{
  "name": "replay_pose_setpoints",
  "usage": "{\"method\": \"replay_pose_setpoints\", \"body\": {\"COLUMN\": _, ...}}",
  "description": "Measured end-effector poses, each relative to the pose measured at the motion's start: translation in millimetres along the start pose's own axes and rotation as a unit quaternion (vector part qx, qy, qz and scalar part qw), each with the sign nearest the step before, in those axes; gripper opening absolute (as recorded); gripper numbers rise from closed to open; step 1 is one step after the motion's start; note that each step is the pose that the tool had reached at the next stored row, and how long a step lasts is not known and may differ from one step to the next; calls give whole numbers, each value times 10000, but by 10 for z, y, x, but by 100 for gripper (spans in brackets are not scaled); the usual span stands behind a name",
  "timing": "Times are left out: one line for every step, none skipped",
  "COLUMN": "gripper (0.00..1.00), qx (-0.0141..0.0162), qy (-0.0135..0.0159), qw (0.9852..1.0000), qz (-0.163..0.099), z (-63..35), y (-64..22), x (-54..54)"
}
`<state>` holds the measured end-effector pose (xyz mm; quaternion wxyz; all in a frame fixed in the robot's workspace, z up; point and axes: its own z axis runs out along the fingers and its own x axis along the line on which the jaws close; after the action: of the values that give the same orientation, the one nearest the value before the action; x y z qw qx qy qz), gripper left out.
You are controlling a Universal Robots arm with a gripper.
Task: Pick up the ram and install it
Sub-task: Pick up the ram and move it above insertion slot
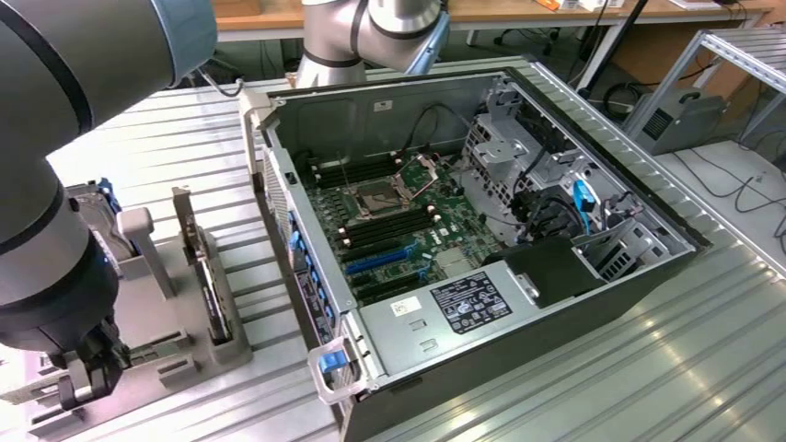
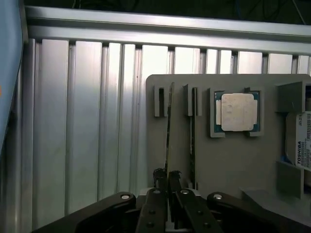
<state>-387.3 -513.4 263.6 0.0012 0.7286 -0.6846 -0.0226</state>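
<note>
The ram (image 2: 168, 127) hangs edge-on above the grey parts holder (image 2: 228, 160), showing as a thin greenish strip. My gripper (image 2: 167, 175) is shut on its middle, one dark fingertip (image 2: 159, 174) pressed against each face. In the exterior view the gripper (image 1: 76, 385) hangs low over the near end of the holder (image 1: 157, 304), at that view's left. The open computer case (image 1: 368, 110) lies on its side in the middle. Its motherboard (image 1: 411, 241) faces up with dark memory slots (image 1: 372, 227) beside the processor socket.
A dark upright card (image 1: 202, 276) stands in the holder; a thin dark board (image 2: 193, 131) stands edge-on beside the ram. A processor chip (image 2: 237, 112) and a labelled hard drive (image 2: 302, 141) sit further along. The ribbed metal table (image 1: 664, 368) surrounds the case.
</note>
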Motion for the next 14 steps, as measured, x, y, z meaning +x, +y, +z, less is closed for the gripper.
{"method": "replay_pose_setpoints", "body": {"gripper": 14, "qx": -1, "qy": 2, "qw": 10000, "qz": -49, "z": -25, "y": 1, "x": -1}}
{"method": "replay_pose_setpoints", "body": {"gripper": 14, "qx": -1, "qy": 3, "qw": 10000, "qz": -82, "z": -55, "y": 2, "x": -2}}
{"method": "replay_pose_setpoints", "body": {"gripper": 14, "qx": -2, "qy": 4, "qw": 9999, "qz": -104, "z": -86, "y": 3, "x": -3}}
{"method": "replay_pose_setpoints", "body": {"gripper": 14, "qx": 0, "qy": 4, "qw": 9999, "qz": -116, "z": -129, "y": 4, "x": -4}}
{"method": "replay_pose_setpoints", "body": {"gripper": 14, "qx": 1, "qy": 4, "qw": 9999, "qz": -120, "z": -174, "y": 6, "x": -6}}
{"method": "replay_pose_setpoints", "body": {"gripper": 14, "qx": 1, "qy": 4, "qw": 9999, "qz": -120, "z": -217, "y": 7, "x": -7}}
{"method": "replay_pose_setpoints", "body": {"gripper": 14, "qx": 1, "qy": 4, "qw": 9999, "qz": -121, "z": -264, "y": 8, "x": -9}}
{"method": "replay_pose_setpoints", "body": {"gripper": 14, "qx": 4, "qy": 4, "qw": 9999, "qz": -122, "z": -305, "y": 9, "x": -10}}
{"method": "replay_pose_setpoints", "body": {"gripper": 14, "qx": 5, "qy": 5, "qw": 9999, "qz": -124, "z": -339, "y": 6, "x": -11}}
{"method": "replay_pose_setpoints", "body": {"gripper": 14, "qx": 6, "qy": 5, "qw": 9999, "qz": -128, "z": -373, "y": 0, "x": -11}}
{"method": "replay_pose_setpoints", "body": {"gripper": 14, "qx": 8, "qy": 5, "qw": 9999, "qz": -131, "z": -398, "y": -8, "x": -11}}
{"method": "replay_pose_setpoints", "body": {"gripper": 14, "qx": 8, "qy": 5, "qw": 9999, "qz": -135, "z": -419, "y": -19, "x": -11}}
{"method": "replay_pose_setpoints", "body": {"gripper": 14, "qx": 9, "qy": 4, "qw": 9999, "qz": -139, "z": -435, "y": -29, "x": -11}}
{"method": "replay_pose_setpoints", "body": {"gripper": 14, "qx": 10, "qy": -1, "qw": 9999, "qz": -142, "z": -450, "y": -40, "x": -10}}
